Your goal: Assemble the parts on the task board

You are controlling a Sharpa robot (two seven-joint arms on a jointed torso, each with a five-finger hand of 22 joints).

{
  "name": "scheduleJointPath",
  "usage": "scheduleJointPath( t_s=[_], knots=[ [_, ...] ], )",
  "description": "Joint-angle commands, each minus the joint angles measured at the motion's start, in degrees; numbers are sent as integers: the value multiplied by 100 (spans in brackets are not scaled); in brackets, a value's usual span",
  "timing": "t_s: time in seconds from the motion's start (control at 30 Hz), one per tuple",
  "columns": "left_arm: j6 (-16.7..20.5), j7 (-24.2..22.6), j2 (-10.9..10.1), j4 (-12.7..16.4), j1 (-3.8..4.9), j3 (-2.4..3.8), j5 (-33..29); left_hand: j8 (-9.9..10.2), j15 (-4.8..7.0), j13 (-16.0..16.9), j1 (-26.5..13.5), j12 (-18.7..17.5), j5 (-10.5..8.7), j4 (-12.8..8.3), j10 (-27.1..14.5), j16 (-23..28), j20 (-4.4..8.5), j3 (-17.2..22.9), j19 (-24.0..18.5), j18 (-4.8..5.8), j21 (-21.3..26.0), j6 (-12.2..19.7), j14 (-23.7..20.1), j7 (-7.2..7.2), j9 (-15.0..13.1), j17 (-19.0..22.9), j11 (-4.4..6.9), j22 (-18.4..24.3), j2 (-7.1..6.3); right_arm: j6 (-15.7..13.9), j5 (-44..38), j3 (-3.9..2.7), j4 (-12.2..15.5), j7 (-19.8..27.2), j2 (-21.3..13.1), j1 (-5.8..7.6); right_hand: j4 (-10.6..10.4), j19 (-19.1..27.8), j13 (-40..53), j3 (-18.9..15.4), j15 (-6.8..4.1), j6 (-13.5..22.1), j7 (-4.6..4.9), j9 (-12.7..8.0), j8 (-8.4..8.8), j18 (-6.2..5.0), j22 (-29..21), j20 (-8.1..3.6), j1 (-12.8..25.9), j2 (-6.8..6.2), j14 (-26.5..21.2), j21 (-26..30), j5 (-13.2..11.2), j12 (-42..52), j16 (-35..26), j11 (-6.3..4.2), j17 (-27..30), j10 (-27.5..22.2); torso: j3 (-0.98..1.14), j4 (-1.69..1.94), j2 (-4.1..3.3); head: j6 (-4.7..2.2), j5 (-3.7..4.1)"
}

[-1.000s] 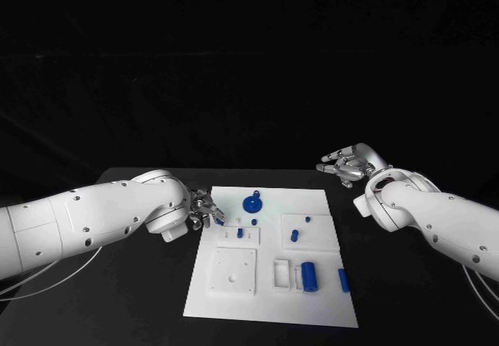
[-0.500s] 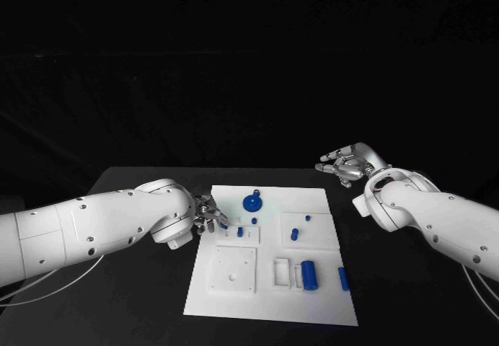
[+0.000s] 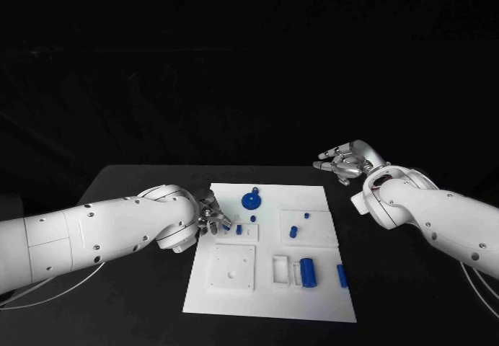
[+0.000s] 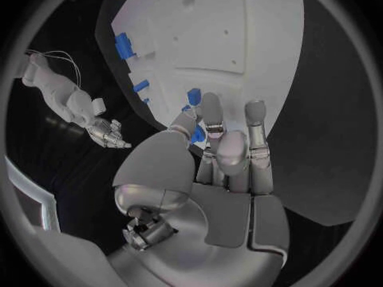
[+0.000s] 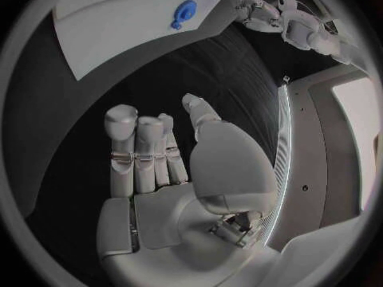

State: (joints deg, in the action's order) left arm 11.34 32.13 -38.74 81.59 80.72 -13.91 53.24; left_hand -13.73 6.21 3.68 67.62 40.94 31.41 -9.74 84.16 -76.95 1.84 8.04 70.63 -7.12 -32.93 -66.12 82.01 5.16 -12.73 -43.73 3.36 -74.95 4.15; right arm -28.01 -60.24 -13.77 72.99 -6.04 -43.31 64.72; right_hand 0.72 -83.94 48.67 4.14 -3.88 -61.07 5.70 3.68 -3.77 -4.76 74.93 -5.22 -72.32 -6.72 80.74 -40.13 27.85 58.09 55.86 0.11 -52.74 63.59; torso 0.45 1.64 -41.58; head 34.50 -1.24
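You see the flat white rectangular task board [image 3: 272,252] lying in the middle of the black table [image 3: 135,303], with small blue plastic parts spread over it. Your robot's left hand [image 3: 211,218] sits at the board's left edge, fingertips over the board just beside a short blue peg [image 3: 238,230] standing in a raised white block. In the left wrist view the silver fingers [image 4: 211,118] reach down to the board and a small blue piece [image 4: 197,134] shows right between the thumb and the fingers; you cannot tell for sure whether it is pinched or merely touched.

The right hand [image 3: 343,161] hovers off the board's far right corner, above the table, well apart from every part. Its fingers are loosely curled and spread, grasping nothing, as the right wrist view confirms [image 5: 152,153].

On the board, a round blue knob-shaped part [image 3: 251,201] lies near the far edge. A tiny blue pin [image 3: 307,215] and a short blue oblong piece [image 3: 293,232] sit in the right-hand raised panel. Near the front, a thick blue cylinder [image 3: 307,272] lies beside a white rectangular frame [image 3: 282,269], and a slimmer blue bar [image 3: 342,275] lies by the right edge. A white square plate with small holes [image 3: 232,268] sits at the front left.
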Motion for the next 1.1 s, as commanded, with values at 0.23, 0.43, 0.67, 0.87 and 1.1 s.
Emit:
scheduleJointPath(
  t_s=[0.23, 0.43, 0.67, 0.87, 1.1],
  knots=[
    [78, 14, 17, 0, -42, 2, 336, -20, -13, -8, 19, 36, 39, -139, 276, -32, -60, 154, 15, -98, -28, -630, 27, -542, -4, 5, 74, -113, 23, 10, -43, -3, 13, 54, -1, -3, 2, -278, -2, 23, -23, 26, 14, -8, 21, -106, 466, 6, 41, 28, 23, 33, 36, 9, -26, -21, 1, -8, -5, 7, 6, 45, 1],
    [-44, 51, 14, 2, -48, 2, 378, -21, -16, -7, 8, 38, 36, -131, 276, -32, -72, 151, 9, -109, -32, -633, 26, -546, -7, 12, 72, -112, 23, 16, -43, -3, 11, 56, 3, -3, 2, -278, -2, 23, -23, 26, 14, -8, 21, -106, 466, 6, 41, 28, 23, 33, 36, 9, -26, -21, 1, -8, -2, 1, 3, 45, -13],
    [-170, 86, 17, -14, -63, 2, 402, -23, -18, -8, 5, 44, 27, -123, 276, -33, -77, 145, 5, -113, -34, -632, 26, -548, -8, 17, 70, -111, 19, 25, -43, -3, 12, 59, 7, -3, 10, -280, -11, 40, -23, 24, 14, -8, 22, -106, 465, 5, 65, 26, 27, 34, 43, 2, -35, -21, 4, -11, 0, -1, 0, 59, -25],
    [-205, 90, 37, -51, -101, 2, 458, -26, -22, -8, 5, 43, 60, -124, 275, -32, -79, 148, 3, -112, -35, -636, 26, -549, -8, 21, 67, -111, 18, 30, -43, -3, 14, 59, 6, -3, 10, -280, -11, 40, -23, 24, 14, -8, 22, -106, 465, 5, 65, 26, 27, 34, 43, 2, -35, -21, 4, -11, -1, 1, 2, 78, -27],
    [-215, 86, 73, -97, -137, 2, 515, -28, -23, -8, -3, 44, 60, -120, 275, -31, -80, 148, 2, -113, -37, -636, 27, -550, -7, 26, 66, -111, 13, 36, -43, -3, 11, 58, 4, -3, 10, -280, -11, 40, -23, 24, 14, -8, 22, -106, 465, 5, 65, 26, 27, 34, 43, 2, -35, -21, 4, -11, -3, 3, 4, 96, -9]
  ],
)
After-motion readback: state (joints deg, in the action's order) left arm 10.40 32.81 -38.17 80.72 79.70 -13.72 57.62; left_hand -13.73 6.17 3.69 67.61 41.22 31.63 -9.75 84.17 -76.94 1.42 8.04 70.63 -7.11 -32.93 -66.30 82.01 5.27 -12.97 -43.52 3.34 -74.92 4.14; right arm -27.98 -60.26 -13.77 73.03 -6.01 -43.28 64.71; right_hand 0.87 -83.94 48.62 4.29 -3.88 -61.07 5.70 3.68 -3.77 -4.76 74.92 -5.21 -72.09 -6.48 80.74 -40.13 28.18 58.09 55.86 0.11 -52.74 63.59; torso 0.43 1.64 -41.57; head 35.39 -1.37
